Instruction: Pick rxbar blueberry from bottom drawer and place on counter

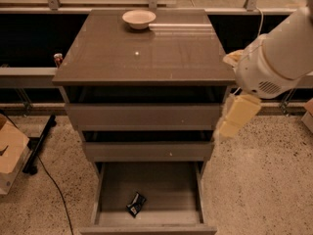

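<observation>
Setting: speckled terrazzo floor (264,180), dark glazed partition behind, a cardboard box (10,151) at far left. Item 1: three-drawer cabinet, its counter (161,58) a glossy grey-brown slab, bare except for a pale bowl (139,18) near the far edge, just left of centre, so the near half offers room for a set-down. Item 2: bottom drawer (100,195), pulled well out beyond the counter's near edge, interior exposed from above. Item 3: rxbar blueberry (136,203), dark wrapper, lying flat and askew on the drawer floor near the front wall, left of centre, untouched. Item 4: gripper (231,117), cream-coloured, hanging below the white arm (271,62) just off the counter's near right corner, well above the drawer; it is fully open. Judgement: the approach stage, with descent into the drawer not yet made.
</observation>
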Tool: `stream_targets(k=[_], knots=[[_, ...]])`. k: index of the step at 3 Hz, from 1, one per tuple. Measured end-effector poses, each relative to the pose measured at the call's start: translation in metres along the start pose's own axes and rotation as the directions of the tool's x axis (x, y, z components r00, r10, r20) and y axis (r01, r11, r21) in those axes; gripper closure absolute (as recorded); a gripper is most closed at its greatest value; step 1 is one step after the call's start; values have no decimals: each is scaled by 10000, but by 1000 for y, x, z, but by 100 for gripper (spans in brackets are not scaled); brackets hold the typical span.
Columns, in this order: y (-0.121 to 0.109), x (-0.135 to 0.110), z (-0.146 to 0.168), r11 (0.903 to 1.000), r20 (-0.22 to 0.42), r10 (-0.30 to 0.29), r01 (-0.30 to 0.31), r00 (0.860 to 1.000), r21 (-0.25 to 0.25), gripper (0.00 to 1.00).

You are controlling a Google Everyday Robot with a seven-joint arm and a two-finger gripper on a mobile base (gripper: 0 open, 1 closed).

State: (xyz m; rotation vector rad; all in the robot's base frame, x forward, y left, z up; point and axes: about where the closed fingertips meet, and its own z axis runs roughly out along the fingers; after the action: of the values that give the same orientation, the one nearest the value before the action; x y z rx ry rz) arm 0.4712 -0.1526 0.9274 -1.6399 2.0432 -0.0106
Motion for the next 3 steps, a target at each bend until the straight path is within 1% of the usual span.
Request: stream_targets(k=[1, 2, 3], knots=[[1, 1, 52, 9990, 785, 433, -437, 9960, 30, 0], [6, 18, 131, 9921, 1875, 1251, -1206, 9743, -349, 0], [9, 16, 139, 9931, 1877, 1147, -1082, 9755, -451, 0]])
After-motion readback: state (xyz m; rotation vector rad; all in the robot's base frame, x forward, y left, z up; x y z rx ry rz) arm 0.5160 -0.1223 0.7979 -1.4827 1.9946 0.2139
